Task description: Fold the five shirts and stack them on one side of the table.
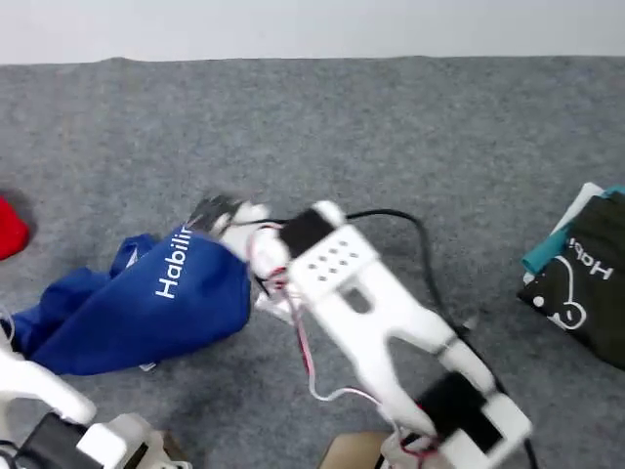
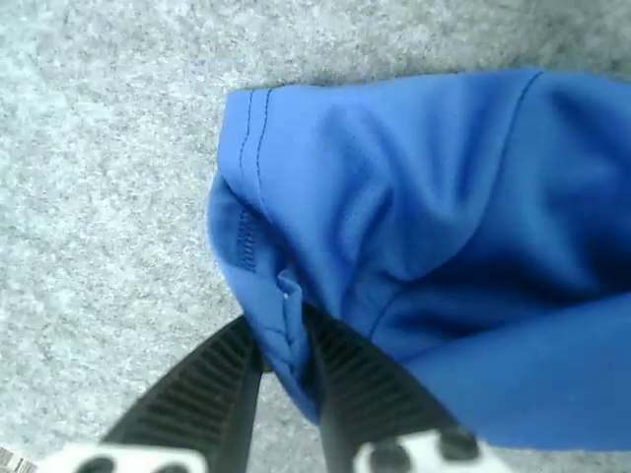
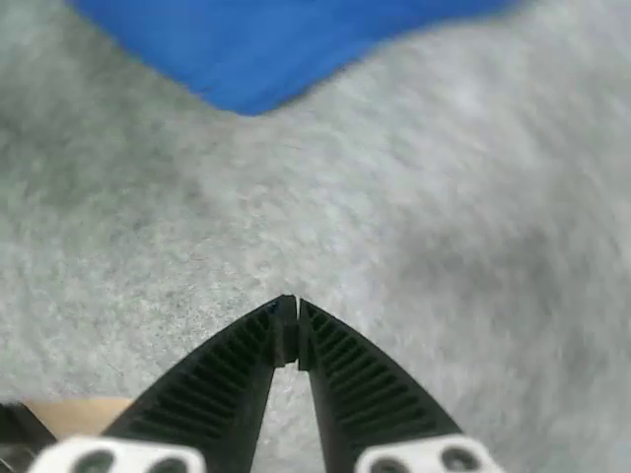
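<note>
While the left gripper (image 2: 286,345) pinches its hem, the blue shirt (image 1: 146,313) lies bunched on the table's (image 1: 391,127) left — probably limp, best held by seams. Beside it the right gripper (image 3: 289,335) is closed, empty.

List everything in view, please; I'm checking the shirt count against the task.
Blue shirt: one, blue with white print, crumpled left of centre in the high view.
Red cloth: one, red, cut off at that view's left edge.
Shirt pile: one, black over teal and white, right edge; number unclear.
Table cover: one, grey.
Brown object: one, brown, bottom edge.
Left tool: one, black, shut on the blue shirt's edge.
Right tool: one, black, shut empty over the table cover near the blue shirt.
</note>
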Controlling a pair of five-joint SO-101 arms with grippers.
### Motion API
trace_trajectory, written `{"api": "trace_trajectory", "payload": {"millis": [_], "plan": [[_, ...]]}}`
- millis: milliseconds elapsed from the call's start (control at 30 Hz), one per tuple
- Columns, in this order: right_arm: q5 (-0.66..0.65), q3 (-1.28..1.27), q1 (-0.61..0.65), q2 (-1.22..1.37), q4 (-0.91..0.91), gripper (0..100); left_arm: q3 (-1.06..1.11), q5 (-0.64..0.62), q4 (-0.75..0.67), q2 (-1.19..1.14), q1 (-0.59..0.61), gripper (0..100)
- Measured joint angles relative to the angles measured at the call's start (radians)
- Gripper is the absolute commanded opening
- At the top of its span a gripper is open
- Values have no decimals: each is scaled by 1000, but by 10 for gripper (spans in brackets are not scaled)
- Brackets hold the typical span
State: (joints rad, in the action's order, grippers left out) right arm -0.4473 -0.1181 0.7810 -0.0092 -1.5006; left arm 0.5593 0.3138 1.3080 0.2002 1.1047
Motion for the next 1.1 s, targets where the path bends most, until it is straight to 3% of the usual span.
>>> {"api": "trace_trajectory", "payload": {"millis": [233, 433, 700, 833, 1000, 1100], "plan": [[-143, 158, 141, 233, 2, 244, 48, 0, -2, 0, 0, 2], [-209, 265, 253, 367, 8, 250, 52, 0, -6, 0, 0, 2], [-235, 466, 267, 617, 9, 249, 52, 0, -6, 0, 0, 2], [-235, 585, 267, 736, 9, 225, 52, 0, -6, 0, 0, 2], [-235, 689, 258, 816, 5, 1, 52, 0, -6, 0, 0, 2], [-235, 713, 252, 819, -20, 11, 52, 0, -6, 0, 0, 2]]}}
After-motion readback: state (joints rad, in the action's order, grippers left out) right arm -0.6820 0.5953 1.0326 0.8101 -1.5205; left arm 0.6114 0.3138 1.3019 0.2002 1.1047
